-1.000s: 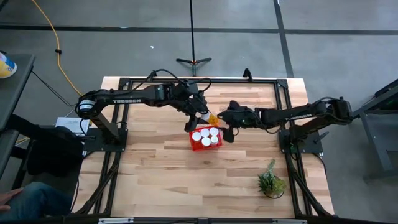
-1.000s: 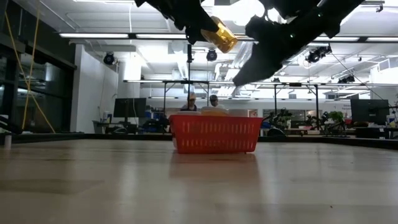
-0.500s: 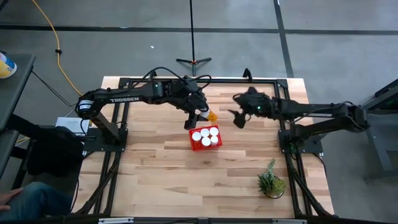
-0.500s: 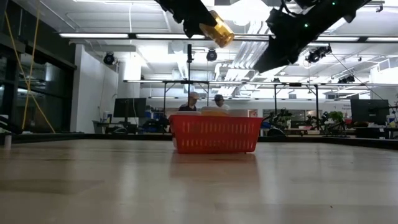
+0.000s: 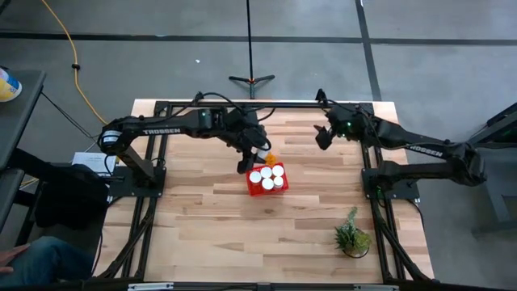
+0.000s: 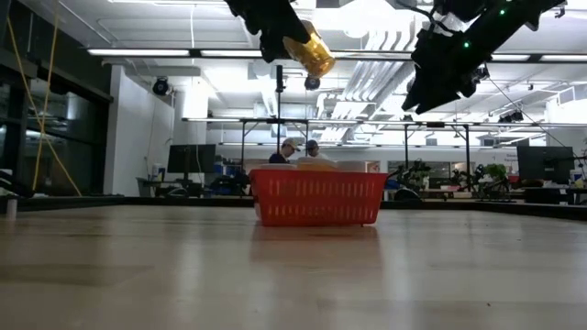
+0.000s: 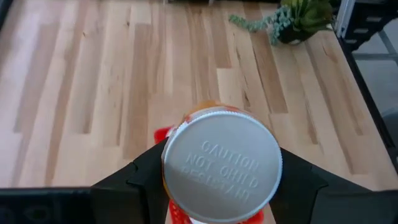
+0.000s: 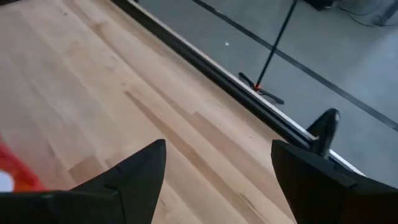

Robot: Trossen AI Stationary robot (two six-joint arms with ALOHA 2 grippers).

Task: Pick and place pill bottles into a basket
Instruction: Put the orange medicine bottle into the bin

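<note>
The red basket stands mid-table with several white-capped pill bottles upright inside; in the low view the basket rests flat on the wood. My left gripper hangs just over the basket's far edge, shut on one more orange pill bottle. In the left wrist view that bottle's white cap faces the camera, with the red basket below. My right gripper is open with nothing between its fingers, near the table's far right; in its own view the basket is at the edge. My left gripper pinches the pill bottle between its two fingers, one on each side at the cap end. The bottle lies along the fingers, cap toward the wrist. Its orange bottom end juts out slanting downward. It is lifted clear above the basket.
A small green potted plant stands at the table's near right. A black frame rail runs along the far edge, with a tripod stand on the floor beyond. Two people sit far behind the table.
My right gripper, open throughout, has drawn back from beside the basket toward the table's far right corner, rising and turning as it went. My left gripper has stayed above the basket's far edge with its bottle, rolling slightly.
</note>
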